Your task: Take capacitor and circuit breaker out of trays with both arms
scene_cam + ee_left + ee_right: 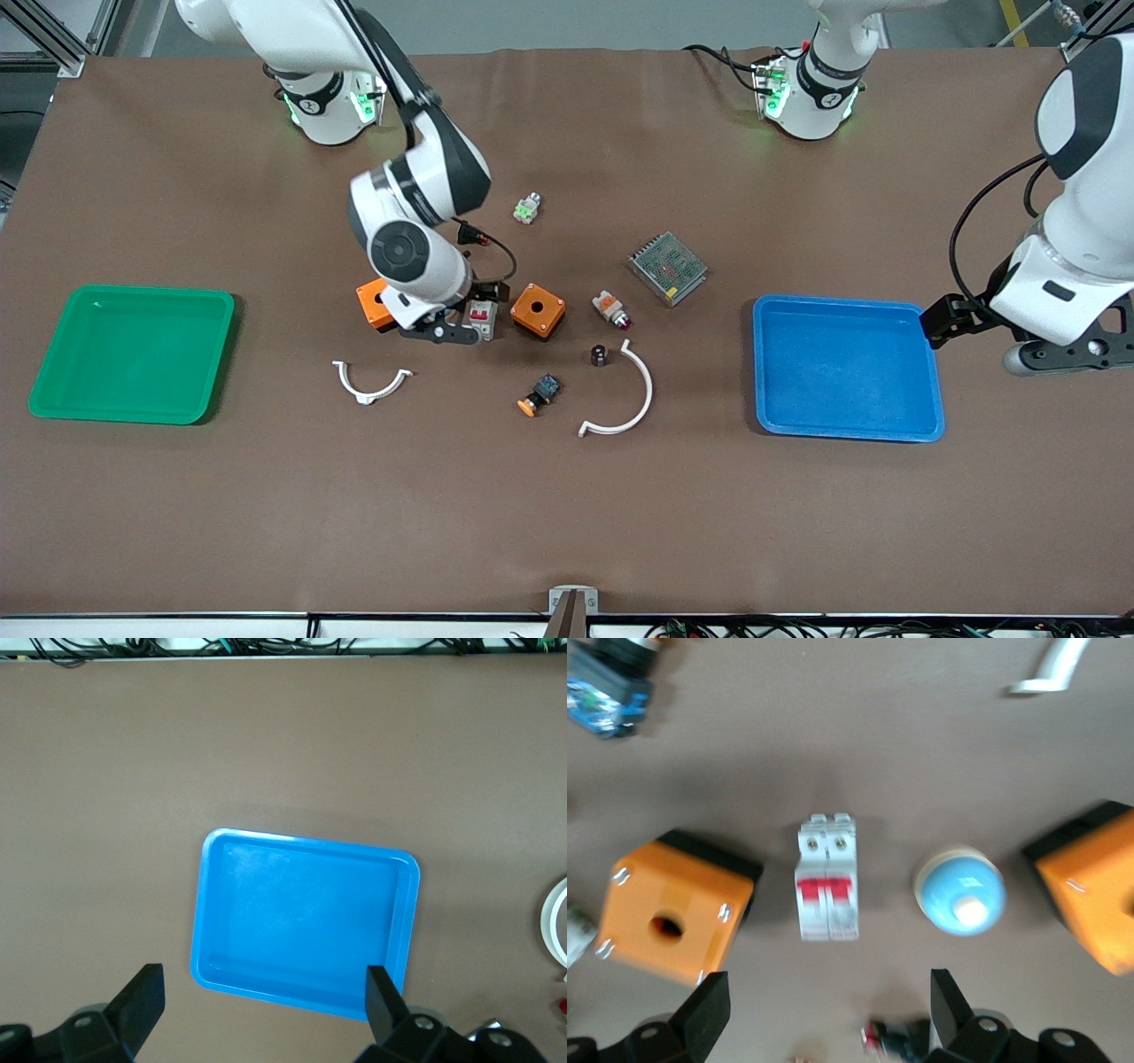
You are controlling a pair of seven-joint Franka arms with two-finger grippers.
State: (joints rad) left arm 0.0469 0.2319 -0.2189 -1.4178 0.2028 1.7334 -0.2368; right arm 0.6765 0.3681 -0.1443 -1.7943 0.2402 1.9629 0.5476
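Observation:
The breaker (827,889), a light-grey block with red levers, lies on the table between two orange boxes. In the front view it (483,319) is partly hidden by my right gripper (454,331). My right gripper (828,1014) is open and moves fast, well above the breaker, not touching it. The capacitor (600,355), a tiny black cylinder with a silver top, stands next to a white curved piece (625,399), toward the blue tray. My left gripper (1067,354) is open and empty, up in the air beside the blue tray (301,921) at the left arm's end of the table.
Orange boxes (538,310) (375,304) flank the breaker, with a blue-domed part (960,892) beside it. A green tray (133,353), a small white arc (372,383), an orange-capped part (539,395), a red-tipped push-button (611,309), a mesh box (668,268) and a green-white part (527,208) lie around.

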